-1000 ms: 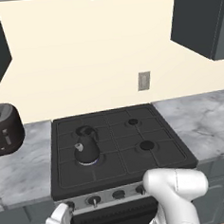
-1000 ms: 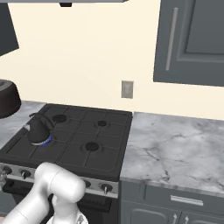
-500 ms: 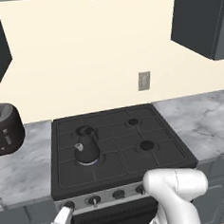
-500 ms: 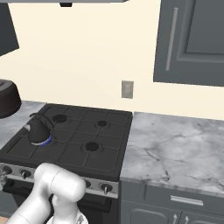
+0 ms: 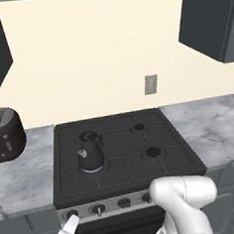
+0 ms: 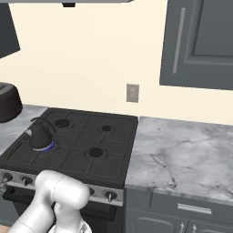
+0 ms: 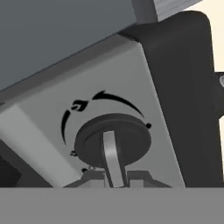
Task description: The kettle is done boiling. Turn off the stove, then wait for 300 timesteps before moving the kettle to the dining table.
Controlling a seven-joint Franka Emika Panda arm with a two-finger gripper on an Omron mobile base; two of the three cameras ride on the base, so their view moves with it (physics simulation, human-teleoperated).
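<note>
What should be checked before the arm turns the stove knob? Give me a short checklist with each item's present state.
1. Gripper at the leftmost knob on the stove front strip: ok.
2. Fingers closed together: no, apart with the knob's ridge between them.
3. Knob actually clamped: cannot tell; the hand view shows the tips right at its ridge.
4. Burner under the kettle off: not ok, a blue flame glows at its base in the right base view.
5. Kettle upright on its grate, untouched: ok.
</note>
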